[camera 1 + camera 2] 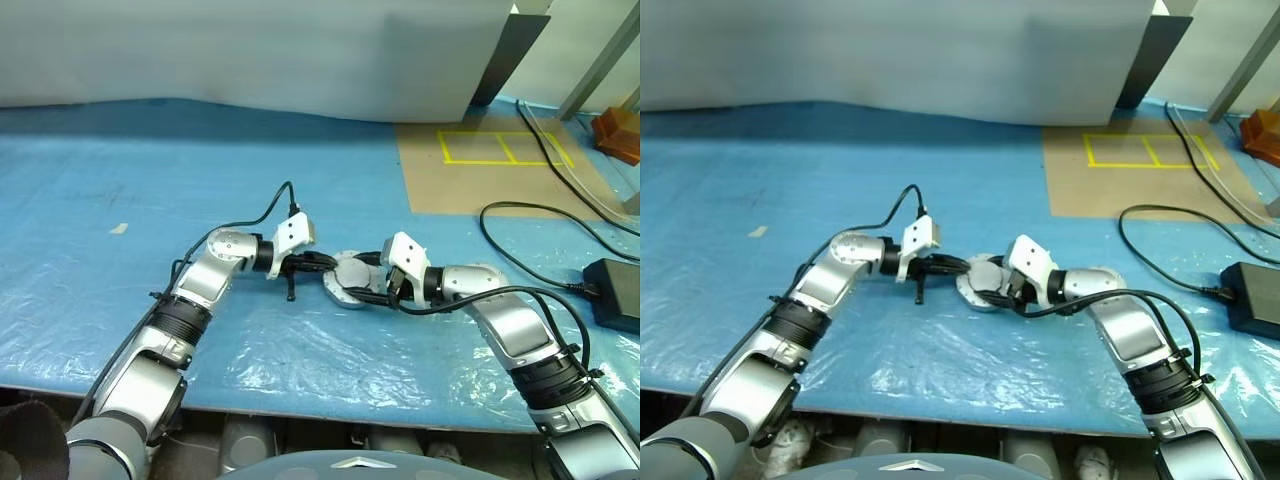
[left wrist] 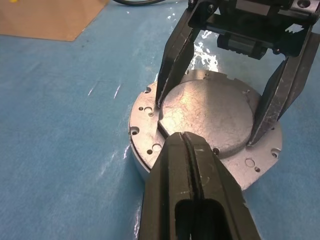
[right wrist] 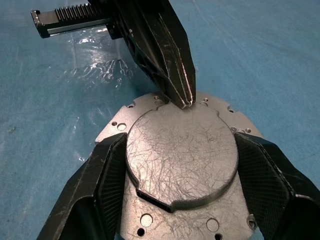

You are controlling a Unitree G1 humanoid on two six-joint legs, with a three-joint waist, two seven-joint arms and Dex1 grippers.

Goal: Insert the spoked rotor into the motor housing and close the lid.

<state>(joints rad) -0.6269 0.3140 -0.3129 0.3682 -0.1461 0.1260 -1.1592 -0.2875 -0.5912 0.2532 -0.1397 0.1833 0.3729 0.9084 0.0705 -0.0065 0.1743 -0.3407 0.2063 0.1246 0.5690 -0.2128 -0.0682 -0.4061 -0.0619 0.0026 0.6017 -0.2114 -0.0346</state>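
Note:
A silver lid, a flat plate with small holes and a raised round centre, lies on top of the motor housing, of which just a strip of silver side wall shows. My right gripper comes in from the right, its two fingers clamped on opposite sides of the raised centre. From the left, my left gripper is shut, with its tips resting on the rim of that raised centre. The spoked rotor is hidden. In the eye views both grippers meet over the lid at the table's middle.
The table is covered with blue plastic sheeting. A brown cardboard patch with yellow tape lies far right. A black power adapter and its cables sit to the right. The table's front edge is close.

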